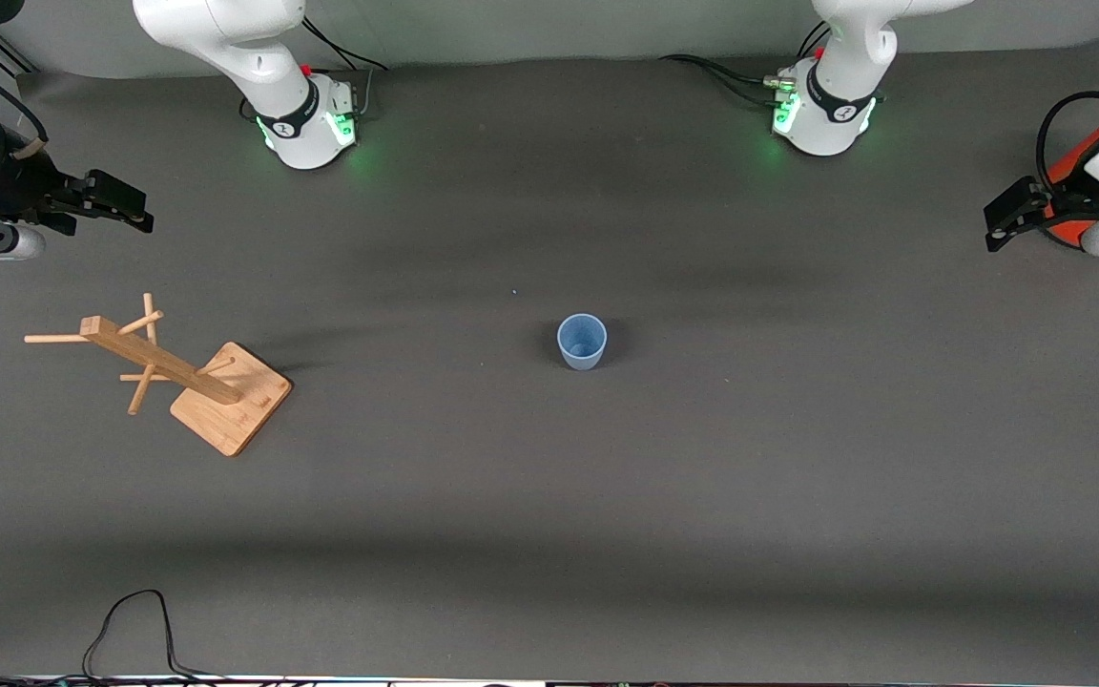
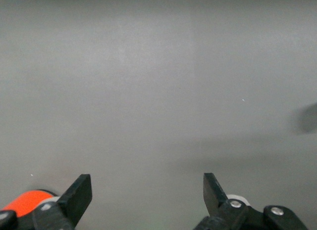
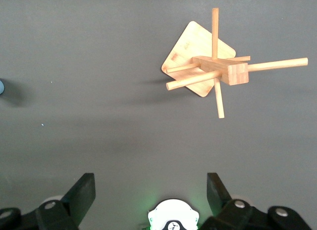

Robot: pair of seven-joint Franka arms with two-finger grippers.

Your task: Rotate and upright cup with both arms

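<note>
The small light-blue cup [image 1: 582, 341] stands upright on the grey table [image 1: 549, 496], mouth up, about midway between the two arms. A sliver of it shows at the edge of the right wrist view [image 3: 1, 86]. My right gripper [image 1: 134, 210] hangs open and empty at the right arm's end of the table, far from the cup; in its wrist view [image 3: 151, 190] the jaws stand wide apart. My left gripper [image 1: 1003, 224] hangs open and empty at the left arm's end; its wrist view [image 2: 147, 190] shows only bare table between the jaws.
A wooden mug rack [image 1: 187, 367] with pegs stands on a square base toward the right arm's end, also in the right wrist view [image 3: 213, 71]. An orange part [image 1: 1074, 181] shows by the left gripper's wrist. Cables [image 1: 130, 630] lie at the table's near edge.
</note>
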